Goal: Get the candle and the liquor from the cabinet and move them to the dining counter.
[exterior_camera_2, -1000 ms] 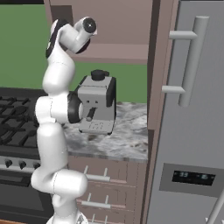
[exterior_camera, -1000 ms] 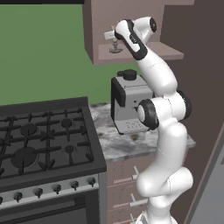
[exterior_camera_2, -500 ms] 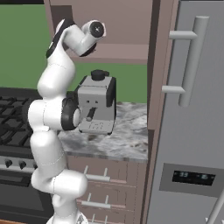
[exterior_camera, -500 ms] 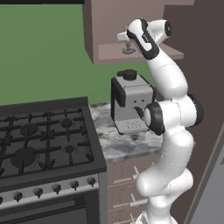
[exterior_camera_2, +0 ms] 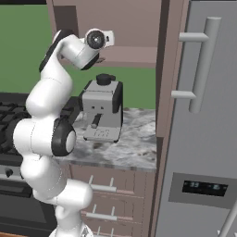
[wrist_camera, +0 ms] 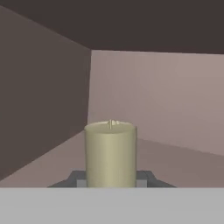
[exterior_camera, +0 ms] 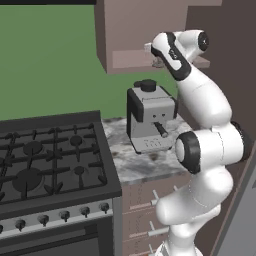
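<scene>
Jaws clamped on the candle [wrist_camera: 110,153]
Gripper [wrist_camera: 110,183] grips it low, inside the cabinet [wrist_camera: 43,109], fingers [wrist_camera: 81,182] pressed against both sides.

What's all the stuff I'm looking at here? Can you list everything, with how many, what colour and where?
candle: one, pale cream, close in front of the hand, inside the cabinet.
cabinet: one, mauve-brown, on the wall above the worktop.
coffee machine: one, grey and black, on the marbled worktop.
worktop: one, grey-white marbled, between stove and fridge.
stove: one, black, with a row of knobs, left of the worktop.
drawers: a stack, brown with silver handles, under the worktop.
fridge: one, grey, tall, far right.
wall: green, behind the stove.
arm: one, white with dark joints, reaching up into the cabinet.
hand: one, shut on the candle.
</scene>
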Tool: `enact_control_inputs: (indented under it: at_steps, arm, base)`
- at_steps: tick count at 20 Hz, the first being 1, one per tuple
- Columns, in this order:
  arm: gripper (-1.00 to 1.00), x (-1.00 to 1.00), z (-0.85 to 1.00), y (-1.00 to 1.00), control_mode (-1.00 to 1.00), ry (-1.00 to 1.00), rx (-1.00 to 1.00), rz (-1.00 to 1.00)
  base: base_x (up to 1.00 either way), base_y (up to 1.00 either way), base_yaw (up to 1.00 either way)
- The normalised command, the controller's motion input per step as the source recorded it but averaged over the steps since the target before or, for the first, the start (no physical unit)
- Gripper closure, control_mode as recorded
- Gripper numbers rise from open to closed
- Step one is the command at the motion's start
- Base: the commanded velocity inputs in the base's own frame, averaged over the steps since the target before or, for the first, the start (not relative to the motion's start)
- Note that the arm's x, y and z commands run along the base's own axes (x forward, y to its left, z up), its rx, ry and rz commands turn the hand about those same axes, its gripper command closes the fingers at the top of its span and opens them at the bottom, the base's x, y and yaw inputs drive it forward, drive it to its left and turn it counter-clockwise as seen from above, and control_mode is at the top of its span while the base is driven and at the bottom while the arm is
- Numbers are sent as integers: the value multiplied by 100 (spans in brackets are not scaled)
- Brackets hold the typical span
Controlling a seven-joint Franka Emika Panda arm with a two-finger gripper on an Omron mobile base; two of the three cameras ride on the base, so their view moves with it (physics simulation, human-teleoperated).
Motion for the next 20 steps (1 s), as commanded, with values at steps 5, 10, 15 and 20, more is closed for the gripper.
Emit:
enact_control_inputs:
  at_steps: [5,10,15,20]
  arm:
    - [100,-83,0,-39,-100,0,0,-16]
    - [100,-81,0,-31,-100,0,0,-21]
    - [100,-76,6,-24,-100,1,1,-22]
    - [100,-75,0,-23,-100,0,1,-19]
  base:
    - [0,0,0]
    - [0,0,0]
    - [0,0,0]
    - [0,0,0]
